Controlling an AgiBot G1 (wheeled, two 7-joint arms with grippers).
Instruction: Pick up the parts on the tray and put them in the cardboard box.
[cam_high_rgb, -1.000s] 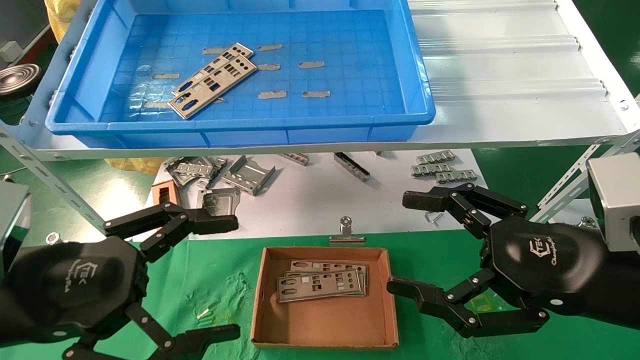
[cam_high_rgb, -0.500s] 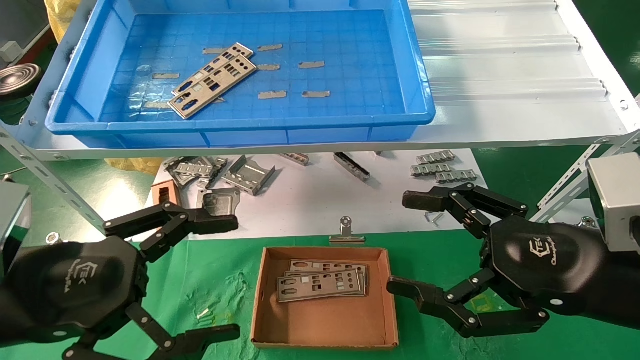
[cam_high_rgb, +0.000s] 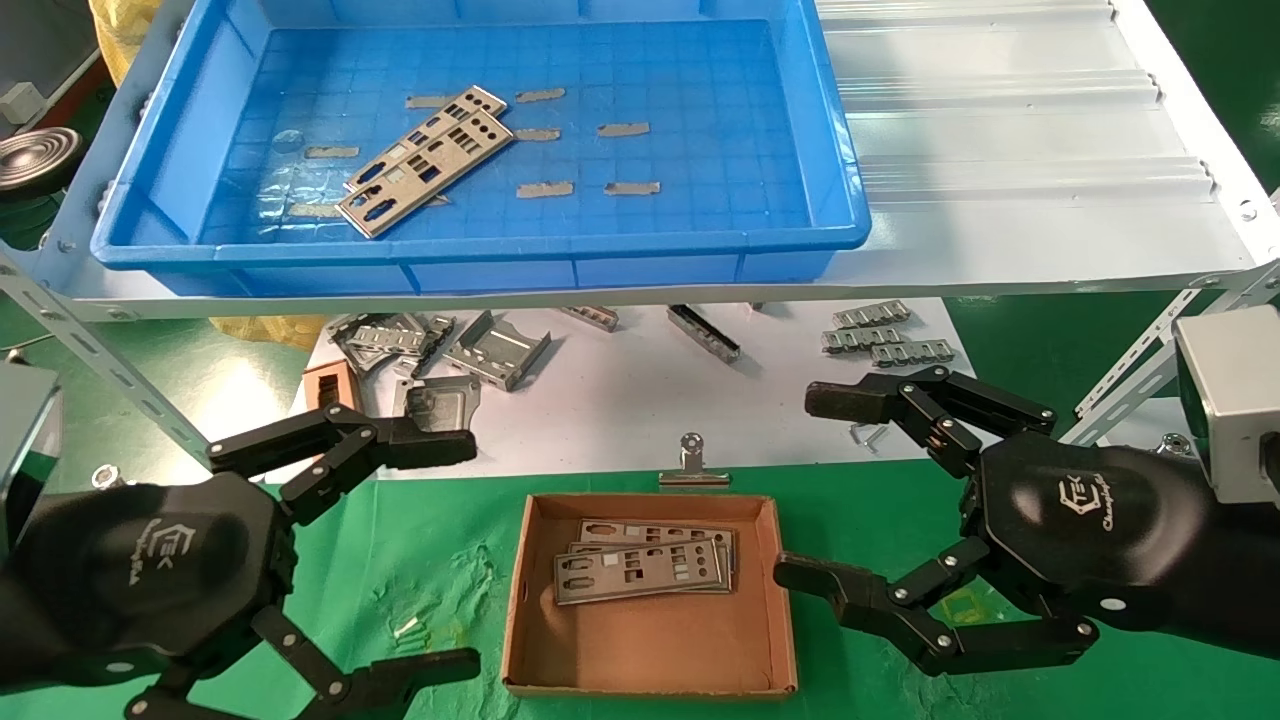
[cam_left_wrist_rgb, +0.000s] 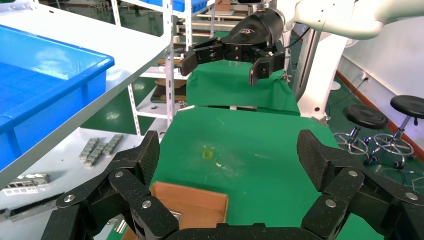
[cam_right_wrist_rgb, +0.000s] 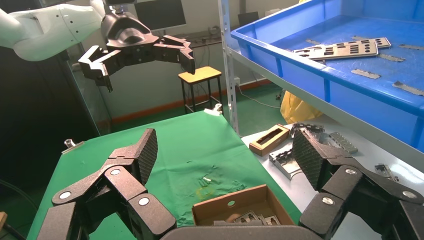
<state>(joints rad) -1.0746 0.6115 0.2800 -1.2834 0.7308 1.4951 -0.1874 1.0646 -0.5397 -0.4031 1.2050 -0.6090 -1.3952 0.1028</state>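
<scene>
Parts (cam_high_rgb: 425, 160); brackets (cam_high_rgb: 440, 345) below tray (cam_high_rgb: 480, 255).

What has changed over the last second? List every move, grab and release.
Nothing visibly changed. Both pincers, left and right, hang open and empty on either side of the box. Two parts still lie on the tray, and the plates in the box have not shifted.

You face a green-clothed bench (cam_high_rgb: 440, 560) under a white metal shelf (cam_high_rgb: 1010, 130); black stools (cam_left_wrist_rgb: 367, 116) stand on the green floor (cam_left_wrist_rgb: 350, 97).
</scene>
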